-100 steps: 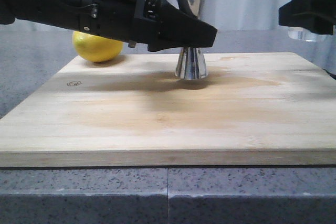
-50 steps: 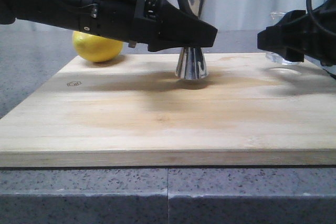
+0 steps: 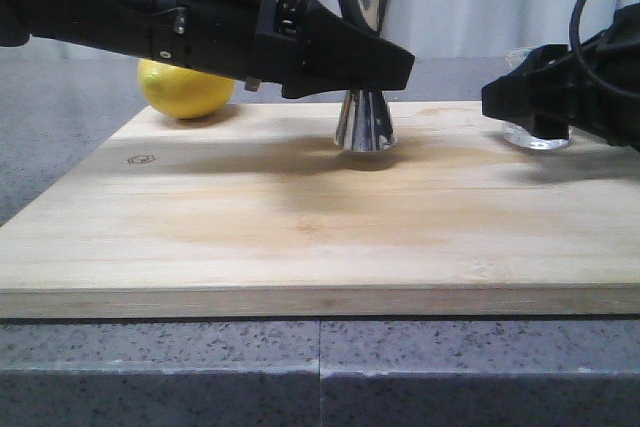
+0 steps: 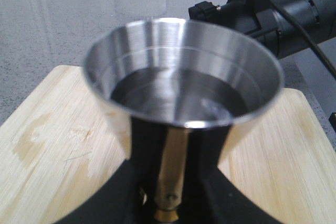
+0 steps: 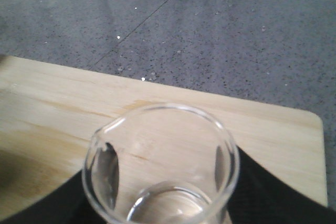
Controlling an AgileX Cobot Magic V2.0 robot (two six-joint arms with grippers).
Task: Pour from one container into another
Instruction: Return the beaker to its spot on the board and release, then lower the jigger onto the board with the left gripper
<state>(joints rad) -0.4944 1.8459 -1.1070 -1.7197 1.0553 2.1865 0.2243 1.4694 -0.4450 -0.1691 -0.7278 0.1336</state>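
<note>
The steel jigger (image 3: 363, 123) stands upright on the wooden board (image 3: 300, 227). My left gripper (image 3: 378, 67) is shut on its narrow waist. In the left wrist view the jigger's upper cup (image 4: 181, 77) holds clear liquid, and the black fingers (image 4: 131, 182) clamp the gold-banded waist. The clear glass beaker (image 3: 536, 135) is upright at the board's right rear, its base at the board's surface. My right gripper (image 3: 530, 97) is opening around it. In the right wrist view the beaker (image 5: 163, 156) looks empty, with its pouring lip towards the jigger side, between the opening fingers.
A yellow lemon (image 3: 185, 87) lies behind the board's far left corner. Grey speckled countertop (image 5: 220, 35) surrounds the board. A darker damp stain (image 3: 300, 162) spreads across the board near the jigger. The right arm (image 4: 273, 19) shows beyond the jigger.
My right gripper has come down and leftwards with the beaker, from raised at the far right to the board's surface. The left arm and jigger have not moved.
</note>
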